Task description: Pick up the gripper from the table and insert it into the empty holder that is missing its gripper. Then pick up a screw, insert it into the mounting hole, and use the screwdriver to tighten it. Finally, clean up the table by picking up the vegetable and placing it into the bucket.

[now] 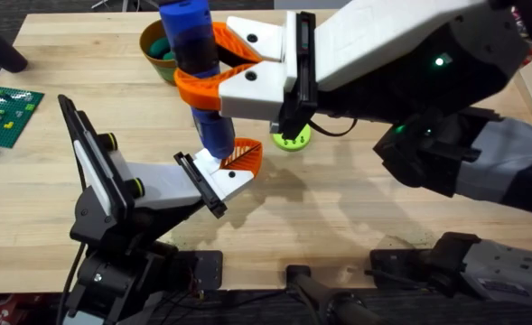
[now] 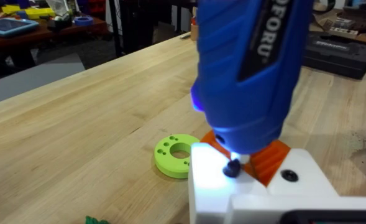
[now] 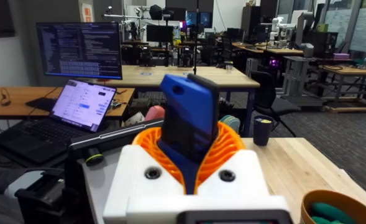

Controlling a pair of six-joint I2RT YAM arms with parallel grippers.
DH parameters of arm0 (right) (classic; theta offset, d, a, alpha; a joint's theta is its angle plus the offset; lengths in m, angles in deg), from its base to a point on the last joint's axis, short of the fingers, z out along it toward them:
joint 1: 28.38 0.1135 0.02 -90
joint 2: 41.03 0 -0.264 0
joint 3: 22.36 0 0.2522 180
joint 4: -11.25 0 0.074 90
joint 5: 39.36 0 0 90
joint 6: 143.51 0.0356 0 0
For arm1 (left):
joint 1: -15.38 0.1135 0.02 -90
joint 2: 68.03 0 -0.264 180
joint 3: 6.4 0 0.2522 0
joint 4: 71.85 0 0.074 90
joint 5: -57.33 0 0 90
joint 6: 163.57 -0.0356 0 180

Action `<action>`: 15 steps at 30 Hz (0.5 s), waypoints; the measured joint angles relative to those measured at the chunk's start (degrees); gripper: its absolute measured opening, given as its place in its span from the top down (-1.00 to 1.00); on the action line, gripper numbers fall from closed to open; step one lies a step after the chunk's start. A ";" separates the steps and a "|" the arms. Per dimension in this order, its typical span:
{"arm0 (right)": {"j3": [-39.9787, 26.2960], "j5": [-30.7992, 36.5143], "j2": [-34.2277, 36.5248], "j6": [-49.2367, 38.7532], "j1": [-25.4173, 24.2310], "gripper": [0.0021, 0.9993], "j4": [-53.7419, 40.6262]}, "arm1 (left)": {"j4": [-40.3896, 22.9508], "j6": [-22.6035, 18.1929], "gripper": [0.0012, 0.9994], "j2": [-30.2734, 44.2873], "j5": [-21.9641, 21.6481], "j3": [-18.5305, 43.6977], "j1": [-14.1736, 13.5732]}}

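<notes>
Two orange pads (image 1: 213, 86) of the right gripper (image 1: 207, 68) are clamped around the blue screwdriver (image 1: 198, 72), which stands nearly upright with its lit tip down on a dark screw (image 2: 232, 168) in the white holder (image 1: 219, 179). The small orange gripper (image 1: 243, 159) sits seated on that holder, just beside the tip. The left gripper's jaws are shut. A green disc (image 1: 291, 139) lies on the table (image 1: 338, 208) near the holder. Farther back, the tan bucket (image 1: 153, 45) stands behind the screwdriver with a green vegetable (image 1: 164, 50) inside
</notes>
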 joint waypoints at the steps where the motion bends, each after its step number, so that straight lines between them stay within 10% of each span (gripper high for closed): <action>1: 0.00 0.01 0.00 0.08 0.00 0.88 -0.17 | 0.07 0.03 0.98 0.01 -0.03 0.00 0.01; 15: -0.02 0.00 -1.32 0.00 0.00 0.88 -2.31 | 0.14 0.23 0.98 0.01 -0.11 0.00 0.02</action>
